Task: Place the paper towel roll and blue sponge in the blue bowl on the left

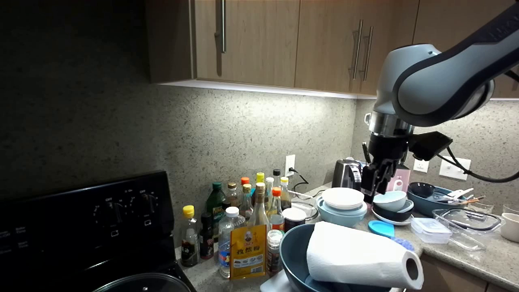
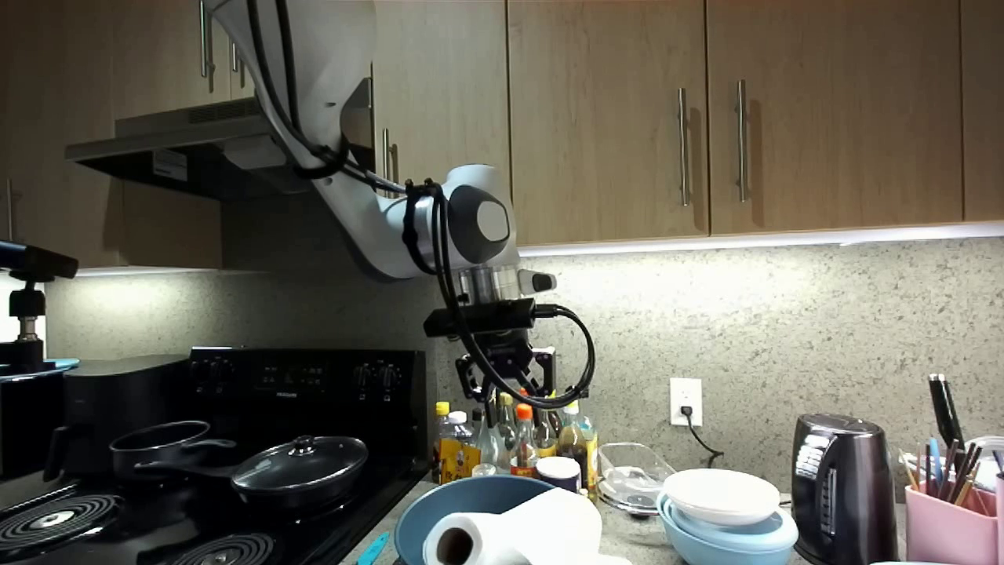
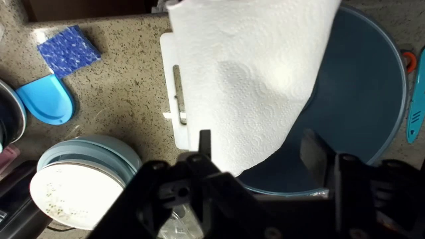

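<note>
The smooth, white, rounded arm [image 2: 337, 47] I drive has a silver, ring-shaped metal collar [image 2: 486, 284]. Just above the collar I see a dark-grey joint cover [image 2: 463, 227] with a pale oval cap [image 2: 492, 221]; well above the collar, a black strip [image 1: 480, 37] bears lettering [image 1: 502, 31] too dim to read. Black cables [image 2: 444, 243], bound by black straps [image 2: 409, 227], pass beside the collar. Below the collar I have a black, bar-shaped housing [image 2: 506, 314] with a looped black cord [image 2: 591, 353], and an angular black gripper [image 3: 259, 149] with round screw heads [image 3: 349, 157].
</note>
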You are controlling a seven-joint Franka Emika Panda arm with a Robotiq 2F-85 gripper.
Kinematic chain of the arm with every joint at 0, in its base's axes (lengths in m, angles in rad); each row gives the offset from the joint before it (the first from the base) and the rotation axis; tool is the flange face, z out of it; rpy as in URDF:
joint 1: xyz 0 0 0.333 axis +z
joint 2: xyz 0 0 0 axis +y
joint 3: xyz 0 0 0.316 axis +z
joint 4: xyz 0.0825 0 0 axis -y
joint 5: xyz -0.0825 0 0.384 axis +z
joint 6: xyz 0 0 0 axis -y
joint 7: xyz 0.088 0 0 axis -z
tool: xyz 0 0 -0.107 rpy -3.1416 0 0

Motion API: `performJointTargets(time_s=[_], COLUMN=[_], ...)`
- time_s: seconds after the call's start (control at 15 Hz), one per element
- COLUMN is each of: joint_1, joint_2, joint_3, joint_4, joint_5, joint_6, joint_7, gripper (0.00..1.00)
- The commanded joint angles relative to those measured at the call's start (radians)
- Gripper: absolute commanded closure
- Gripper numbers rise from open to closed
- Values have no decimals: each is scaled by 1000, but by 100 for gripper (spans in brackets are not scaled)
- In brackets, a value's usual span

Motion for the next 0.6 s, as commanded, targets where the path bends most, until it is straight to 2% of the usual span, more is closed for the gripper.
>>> performJointTargets(time_s=[0.0, 0.13, 0.2, 0.27, 0.53], joint_1=[-14, -15, -10, -10, -10], joint_2=[10, 9, 1, 1, 1], joint_3=[2, -1, 4, 3, 2], joint_4=[25, 31, 13, 16, 18], joint_5=[-13, 20, 3, 3, 3], joint_6=[-40, -51, -26, -30, -31], joint_7=[-23, -40, 0, 0, 0], gripper=[2, 0, 5, 0, 0])
